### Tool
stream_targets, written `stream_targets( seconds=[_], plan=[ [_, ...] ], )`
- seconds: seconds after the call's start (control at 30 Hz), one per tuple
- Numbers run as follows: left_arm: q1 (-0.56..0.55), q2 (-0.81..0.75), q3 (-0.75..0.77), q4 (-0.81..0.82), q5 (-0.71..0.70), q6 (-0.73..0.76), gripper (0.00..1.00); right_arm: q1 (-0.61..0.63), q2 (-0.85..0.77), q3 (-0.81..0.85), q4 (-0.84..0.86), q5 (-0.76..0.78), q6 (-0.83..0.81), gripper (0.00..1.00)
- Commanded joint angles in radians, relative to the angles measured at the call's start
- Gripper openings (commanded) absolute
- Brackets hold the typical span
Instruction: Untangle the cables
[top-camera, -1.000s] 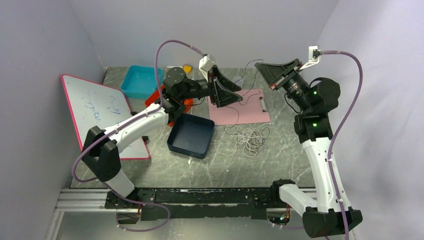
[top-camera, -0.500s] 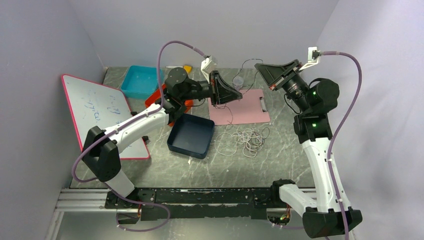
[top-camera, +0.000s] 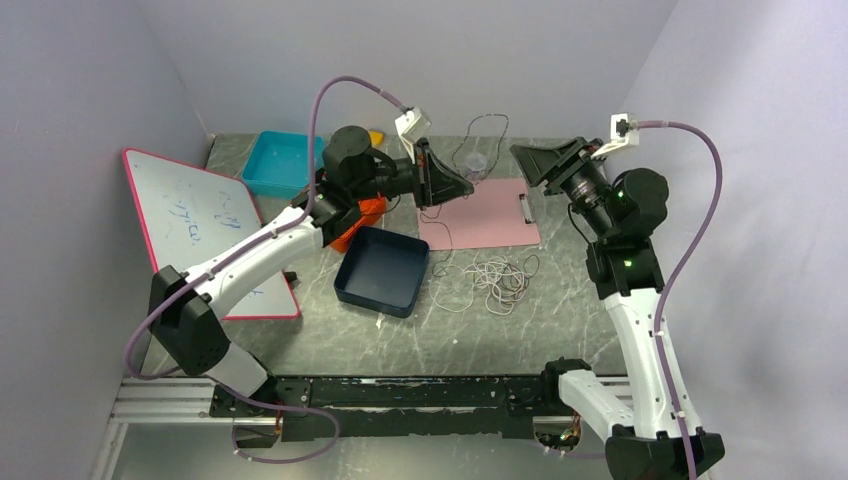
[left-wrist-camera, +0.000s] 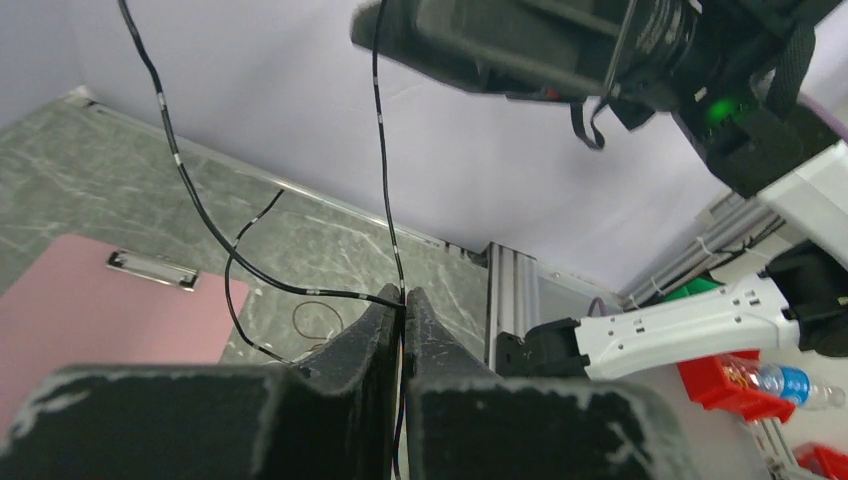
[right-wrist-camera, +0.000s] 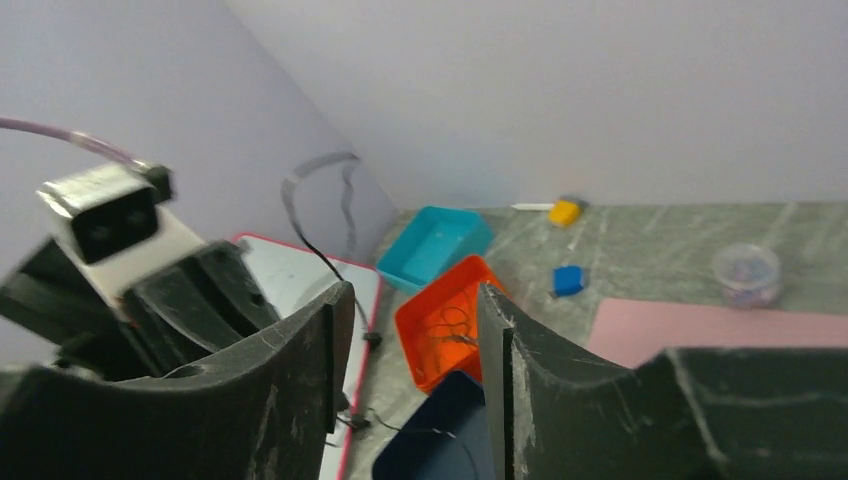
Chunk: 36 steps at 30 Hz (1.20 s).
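Black cable (left-wrist-camera: 385, 150) pinched in L gripper (left-wrist-camera: 403, 300), jaws pressed together on it, held above pink clipboard (top-camera: 490, 205). R gripper (right-wrist-camera: 415, 295) spread, empty, above clipboard's right edge. White cables (top-camera: 497, 275): 1 tangle just nearside of clipboard.

The table (top-camera: 330, 340) is grey-green with white marble veining. The clipboard (top-camera: 490, 215) is pink, and there are a navy bin (top-camera: 383, 272), a turquoise bin (top-camera: 283, 162), an orange bin (right-wrist-camera: 440, 325) and a red-framed whiteboard (top-camera: 200, 225). The tangled cables (top-camera: 497, 277) are white; the black cable (left-wrist-camera: 385, 150) carries small pale bands.
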Motion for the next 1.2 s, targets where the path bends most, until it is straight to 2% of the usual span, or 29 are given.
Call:
stream_targets(
  seconds=[0.0, 0.17, 0.37, 0.57, 1.0, 1.17],
  plan=[
    [0.041, -0.054, 0.079, -0.15, -0.075, 0.042, 0.07, 0.002, -0.06, -0.044, -0.108, 0.123, -0.097, 0.53],
    [0.072, -0.078, 0.163, -0.336, -0.153, 0.112, 0.07, 0.002, -0.125, -0.107, -0.164, 0.171, -0.14, 0.56],
    [0.084, -0.117, 0.288, -0.575, -0.283, 0.172, 0.07, 0.002, -0.195, -0.243, -0.193, 0.155, -0.142, 0.56],
    [0.113, -0.122, 0.429, -0.727, -0.382, 0.207, 0.07, 0.003, -0.217, -0.299, -0.216, 0.156, -0.166, 0.56],
    [0.211, -0.068, 0.615, -0.823, -0.492, 0.281, 0.07, 0.003, -0.25, -0.305, -0.266, 0.203, -0.22, 0.57],
    [0.263, -0.033, 0.665, -0.826, -0.528, 0.301, 0.07, 0.002, -0.27, -0.318, -0.275, 0.229, -0.218, 0.62]
  ],
)
